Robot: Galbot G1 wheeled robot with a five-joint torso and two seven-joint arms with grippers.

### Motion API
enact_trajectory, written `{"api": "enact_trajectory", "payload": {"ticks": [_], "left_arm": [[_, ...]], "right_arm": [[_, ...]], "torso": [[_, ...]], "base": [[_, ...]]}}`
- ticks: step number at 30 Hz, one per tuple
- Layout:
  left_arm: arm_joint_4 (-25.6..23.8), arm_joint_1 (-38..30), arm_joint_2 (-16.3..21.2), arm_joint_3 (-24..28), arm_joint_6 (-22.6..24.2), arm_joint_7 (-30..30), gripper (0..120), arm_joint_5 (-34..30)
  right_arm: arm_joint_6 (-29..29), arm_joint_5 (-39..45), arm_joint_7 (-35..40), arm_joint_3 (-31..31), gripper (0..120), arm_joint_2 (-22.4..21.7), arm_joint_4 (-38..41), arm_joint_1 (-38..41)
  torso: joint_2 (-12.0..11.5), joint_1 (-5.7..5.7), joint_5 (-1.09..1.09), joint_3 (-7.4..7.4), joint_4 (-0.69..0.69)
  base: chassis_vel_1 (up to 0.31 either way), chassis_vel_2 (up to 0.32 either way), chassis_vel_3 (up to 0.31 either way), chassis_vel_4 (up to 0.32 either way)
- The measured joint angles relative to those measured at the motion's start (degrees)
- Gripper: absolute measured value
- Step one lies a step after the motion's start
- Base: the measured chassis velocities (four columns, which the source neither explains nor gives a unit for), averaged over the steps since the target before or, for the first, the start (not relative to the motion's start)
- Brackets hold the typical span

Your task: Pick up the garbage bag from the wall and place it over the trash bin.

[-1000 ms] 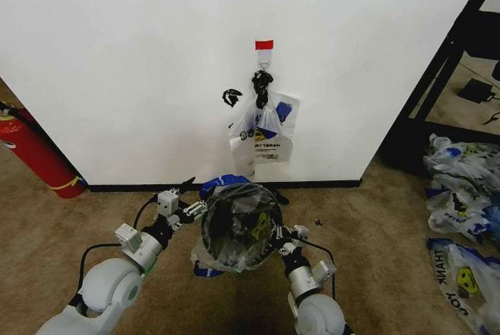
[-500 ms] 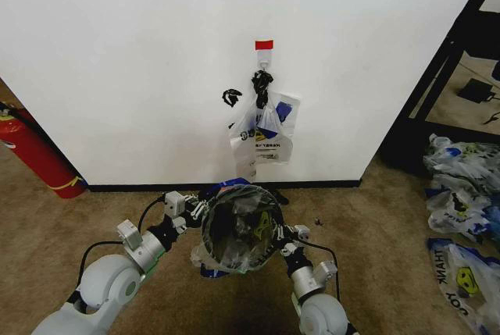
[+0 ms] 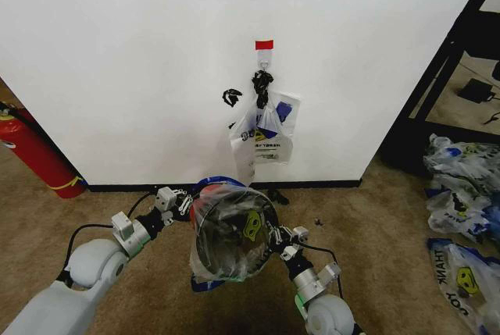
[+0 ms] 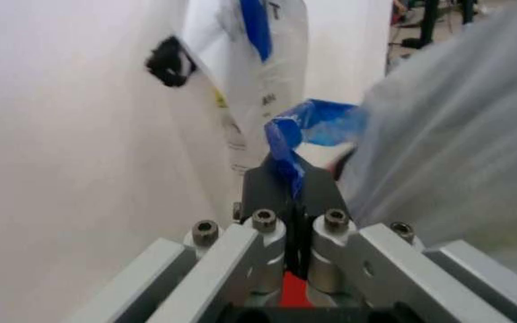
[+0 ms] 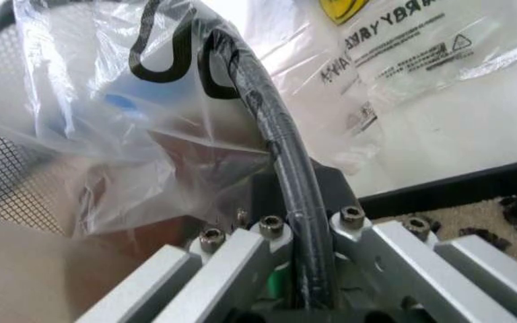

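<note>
Head view shows me the trash bin [image 3: 232, 233] tilted toward the camera, standing on the carpet near the wall [image 3: 117, 54], with the garbage bag [image 3: 205, 261] draped over its mouth and partly down its side. My left end effector [image 3: 187, 201] is pressed together on a blue handle [image 4: 305, 131] of the bag, at the bin's far-left edge. My right end effector [image 3: 273, 234] is clamped on the black rim [image 5: 268, 114] with plastic under it. To do this step well, I judge that I should pull the handle down and outward slowly, so the thin film does not tear, while the right side holds the bin steady. How far the bag goes around the far side I cannot see, and the bin's base is hidden too.
</note>
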Motion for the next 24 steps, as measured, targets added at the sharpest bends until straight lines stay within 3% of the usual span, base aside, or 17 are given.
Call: {"api": "enact_trajectory", "payload": {"ticks": [5,11,13,19,24], "left_arm": [[0.79,1.38,-1.19,0.57,-2.42,1.44,0,-0.08],[3.97,2.43,-1.55,-0.13,-5.25,1.53,25,-3.21],[4.51,2.50,-1.50,-0.72,-5.53,2.83,29,-4.34],[8.61,1.83,-1.00,-3.89,-6.28,17.86,55,-7.25],[10.40,1.43,-1.51,-4.09,-7.66,15.86,70,-7.54]], "right_arm": [[-0.60,1.69,0.33,-0.54,0,0.12,0.66,-0.31],[-2.14,5.26,4.85,-1.44,0,0.55,2.23,-0.90],[-2.38,5.37,6.16,-1.51,0,0.69,2.40,-0.93],[-3.71,5.91,11.33,-1.66,0,1.03,3.09,-0.91],[-5.04,5.76,13.83,-1.79,0,0.93,4.17,-1.32]], "torso": [[0.00,0.00,0.00,0.00,0.03],[0.00,0.00,-0.01,0.00,0.02],[0.00,0.00,-0.02,0.00,0.01],[0.00,0.00,0.00,0.00,0.01],[0.00,0.00,-0.01,0.00,0.01]], "base": [[0.000,0.000,0.000,0.000],[0.000,0.000,0.000,0.000],[0.000,0.000,0.000,0.000],[0.000,0.000,0.000,0.000],[0.000,0.000,0.000,0.000]]}}
